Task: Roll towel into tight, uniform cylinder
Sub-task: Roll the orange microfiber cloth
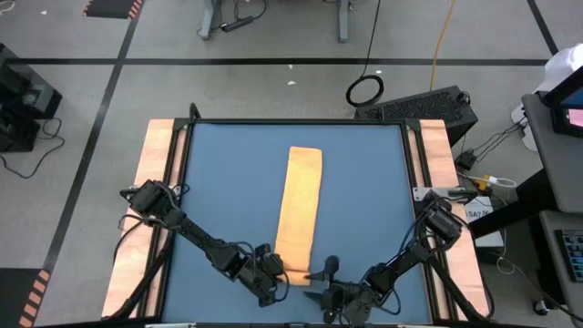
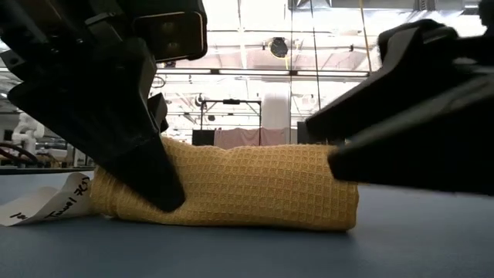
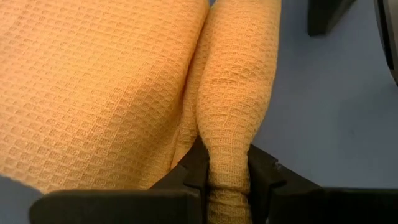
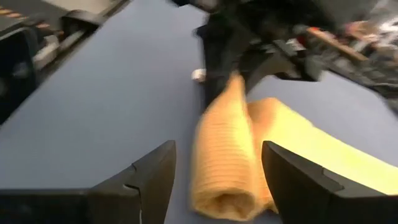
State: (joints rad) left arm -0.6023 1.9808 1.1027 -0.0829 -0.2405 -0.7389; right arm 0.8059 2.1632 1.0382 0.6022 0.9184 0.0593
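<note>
Rolling has just begun: the near end of the towel (image 1: 299,208), laid long on the blue worktop (image 1: 219,182), is pinched tight by the left pincer (image 3: 227,180), while the right pincer (image 4: 214,165) is held partly open and empty at the roll's other end, so more turns away are judged needed next.

The near end of the towel (image 1: 299,211) is hidden under the left gripper (image 1: 271,276) in the high view. The writing on the white tag (image 2: 48,202) cannot be read. The right wrist view is blurred.
</note>
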